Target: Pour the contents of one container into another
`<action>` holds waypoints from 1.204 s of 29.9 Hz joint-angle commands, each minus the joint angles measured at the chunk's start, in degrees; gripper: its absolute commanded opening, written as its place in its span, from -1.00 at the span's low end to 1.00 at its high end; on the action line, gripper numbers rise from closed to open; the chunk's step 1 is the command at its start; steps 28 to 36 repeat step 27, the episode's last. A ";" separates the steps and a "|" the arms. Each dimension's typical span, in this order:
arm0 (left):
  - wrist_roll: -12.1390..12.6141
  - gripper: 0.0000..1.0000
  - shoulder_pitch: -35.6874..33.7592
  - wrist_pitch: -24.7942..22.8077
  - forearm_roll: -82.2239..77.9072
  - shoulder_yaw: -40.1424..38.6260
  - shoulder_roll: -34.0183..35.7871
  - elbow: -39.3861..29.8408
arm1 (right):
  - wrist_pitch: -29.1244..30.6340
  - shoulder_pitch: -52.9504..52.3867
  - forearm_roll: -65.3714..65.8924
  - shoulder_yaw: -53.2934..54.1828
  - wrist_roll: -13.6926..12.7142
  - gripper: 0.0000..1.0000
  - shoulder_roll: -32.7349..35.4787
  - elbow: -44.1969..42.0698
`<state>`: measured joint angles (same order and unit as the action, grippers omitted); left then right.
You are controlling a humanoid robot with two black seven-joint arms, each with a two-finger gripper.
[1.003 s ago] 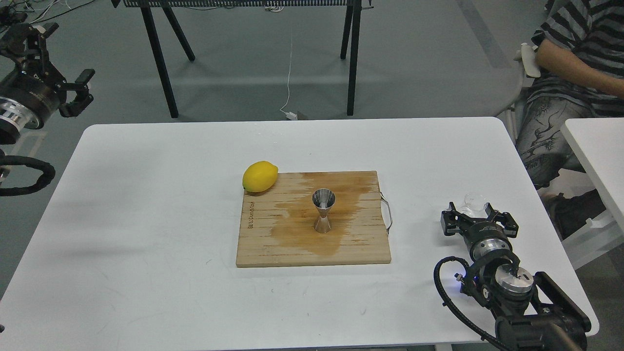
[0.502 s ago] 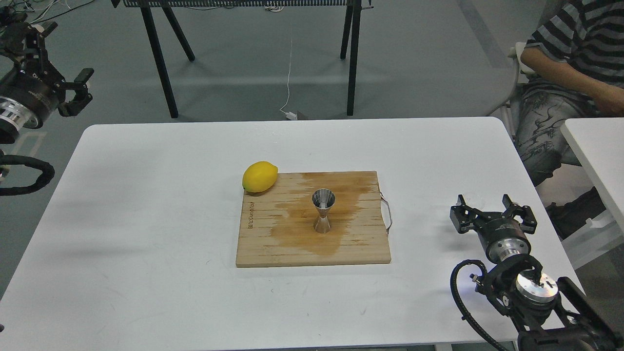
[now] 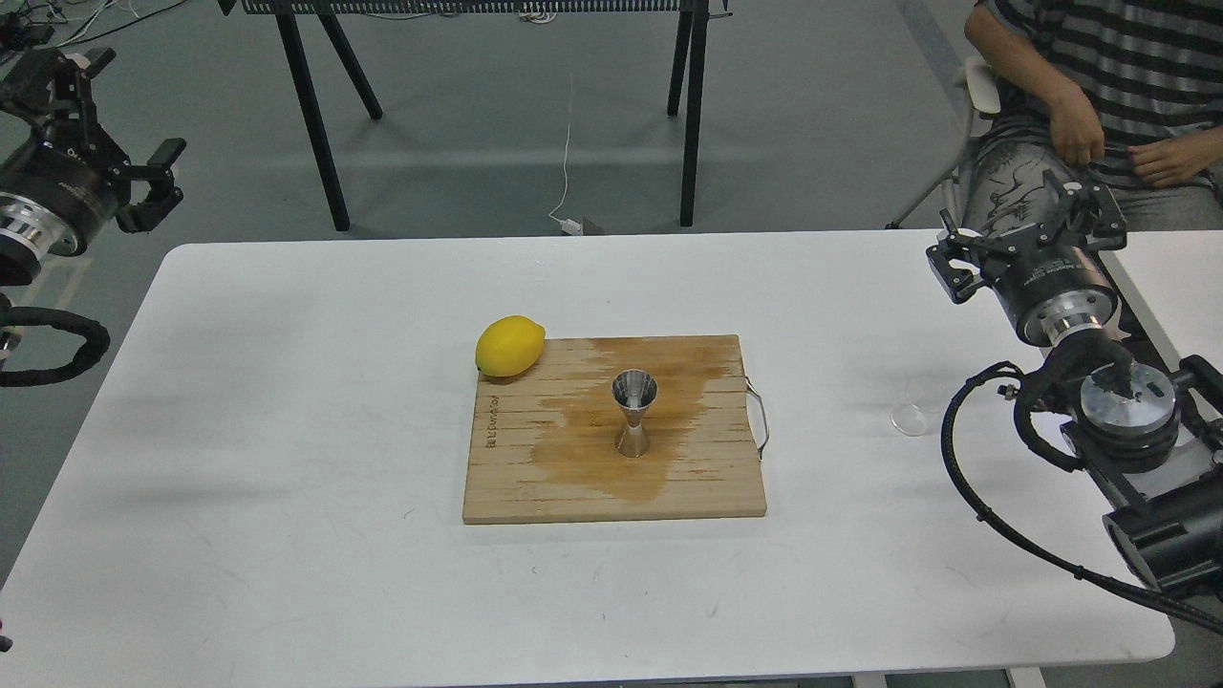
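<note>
On the white table (image 3: 287,401), as seen from the head view:
Cutting board (image 3: 535,478): a rectangular slab of pale wooden strips, lying flat at the centre; a dark wet stain spread across its middle and far right, and a thin wire loop handle stood at its right edge.
Jigger (image 3: 633,413): shiny stainless steel, hourglass-shaped, two cones joined at a narrow waist; it stood upright on the stained wood, open mouth up.
Lemon (image 3: 509,346): smooth, yellow, oval, resting at the board's far left corner.
Glass cup (image 3: 913,411): small, clear, colourless and round; it sat on the bare table right of the board, well apart from the jigger, touching nothing.
Right gripper (image 3: 1030,227): black fingers spread wide and empty, raised beyond the cup.
Left gripper (image 3: 160,182): black, held off the table's far left corner; fingers parted, holding nothing.
</note>
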<state>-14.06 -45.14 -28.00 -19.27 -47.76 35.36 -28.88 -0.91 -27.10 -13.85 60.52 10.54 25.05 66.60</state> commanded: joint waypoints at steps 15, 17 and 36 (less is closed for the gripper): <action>-0.09 0.99 0.58 0.00 7.75 0.65 -4.77 7.26 | 16.29 -5.24 17.46 -6.56 -0.08 0.98 3.07 -18.53; -0.26 0.99 0.41 0.00 7.66 0.74 -5.74 7.70 | 16.38 -5.33 17.37 -6.47 -0.17 0.98 3.07 -18.35; -0.44 0.99 0.14 0.00 7.75 0.30 -5.92 7.61 | 16.29 -6.21 17.19 -6.12 0.45 0.98 2.20 -16.51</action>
